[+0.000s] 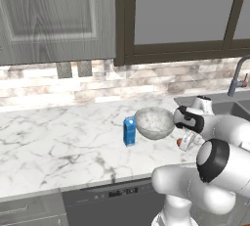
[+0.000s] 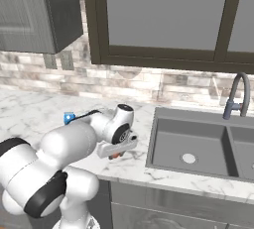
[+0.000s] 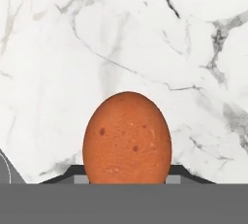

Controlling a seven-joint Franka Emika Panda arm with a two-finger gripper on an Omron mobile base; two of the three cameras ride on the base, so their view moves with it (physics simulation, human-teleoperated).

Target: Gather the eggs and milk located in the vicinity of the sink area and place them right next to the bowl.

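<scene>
Gripper (image 1: 182, 143) is hanging low over the marble counter (image 1: 58, 137), just right of the bowl (image 1: 154, 122), its jaws sitting narrowed around the egg (image 3: 127, 138). The egg is looking light, smooth, rounded and fragile, likely to slip; holding it across its widest middle with gentle pressure seems safest. Milk carton (image 1: 129, 131) is standing upright, touching or just beside the bowl's left.

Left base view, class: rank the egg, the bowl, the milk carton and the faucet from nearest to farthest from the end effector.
1. Egg, at the end effector, between its fingers.
2. Bowl, just left of it.
3. Milk carton, beyond the bowl, further left.
4. Faucet, far right, at the back wall.
</scene>
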